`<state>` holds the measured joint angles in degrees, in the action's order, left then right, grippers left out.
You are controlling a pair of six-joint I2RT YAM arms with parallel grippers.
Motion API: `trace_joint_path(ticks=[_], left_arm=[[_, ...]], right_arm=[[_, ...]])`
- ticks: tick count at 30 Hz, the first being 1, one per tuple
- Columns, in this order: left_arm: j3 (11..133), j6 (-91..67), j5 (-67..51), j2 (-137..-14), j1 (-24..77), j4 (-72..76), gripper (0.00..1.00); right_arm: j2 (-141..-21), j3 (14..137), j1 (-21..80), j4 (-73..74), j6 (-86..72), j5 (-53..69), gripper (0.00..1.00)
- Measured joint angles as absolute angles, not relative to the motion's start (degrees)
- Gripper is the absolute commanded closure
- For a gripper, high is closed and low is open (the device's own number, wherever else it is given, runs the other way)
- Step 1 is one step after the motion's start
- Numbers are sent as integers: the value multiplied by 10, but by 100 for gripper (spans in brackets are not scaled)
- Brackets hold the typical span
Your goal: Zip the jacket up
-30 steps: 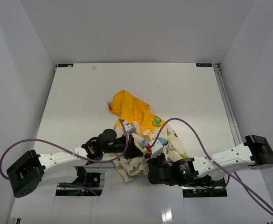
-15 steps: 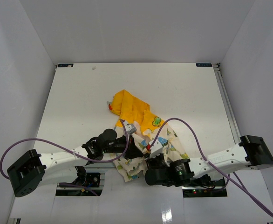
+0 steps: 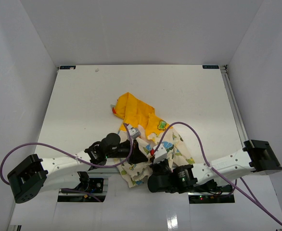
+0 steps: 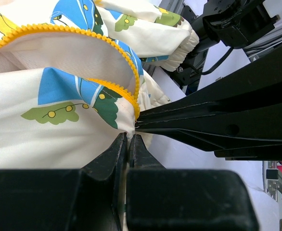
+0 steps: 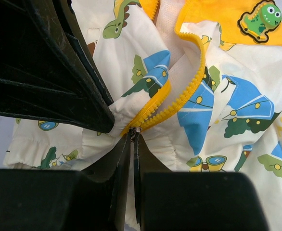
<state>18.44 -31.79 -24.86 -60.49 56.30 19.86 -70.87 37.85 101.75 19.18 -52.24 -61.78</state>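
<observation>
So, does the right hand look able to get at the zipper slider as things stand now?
Probably yes. The right hand is shut on what looks like the slider, at the zipper's lower end. The left hand pinches the jacket just beside it, not across it.

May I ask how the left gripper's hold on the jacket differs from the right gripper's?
The left gripper pinches cream fabric by one yellow zipper row; the right gripper pinches the metal piece where both rows meet. The left gripper enters from the jacket's left, the right gripper from its right. Both are shut.
</observation>
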Motion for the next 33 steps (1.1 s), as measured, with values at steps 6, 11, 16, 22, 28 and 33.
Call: trace_joint_path(ticks=[6, 11, 16, 22, 28, 33], left_arm=[[184, -318, -249, -605, 563, 205, 100], [184, -318, -252, -605, 560, 215, 100], [184, -317, -252, -606, 558, 221, 100], [184, -312, -247, -609, 556, 230, 100], [186, -309, -240, -617, 556, 241, 100], [193, -307, -234, -621, 555, 251, 100]], right_arm=[[-709, 379, 1017, 193, -524, -627, 92], [-716, 387, 1017, 200, -523, -642, 92], [-727, 403, 1016, 216, -511, -655, 92], [-727, 414, 1007, 227, -483, -656, 92], [-705, 415, 980, 225, -444, -627, 92], [-674, 415, 962, 224, -408, -610, 92]])
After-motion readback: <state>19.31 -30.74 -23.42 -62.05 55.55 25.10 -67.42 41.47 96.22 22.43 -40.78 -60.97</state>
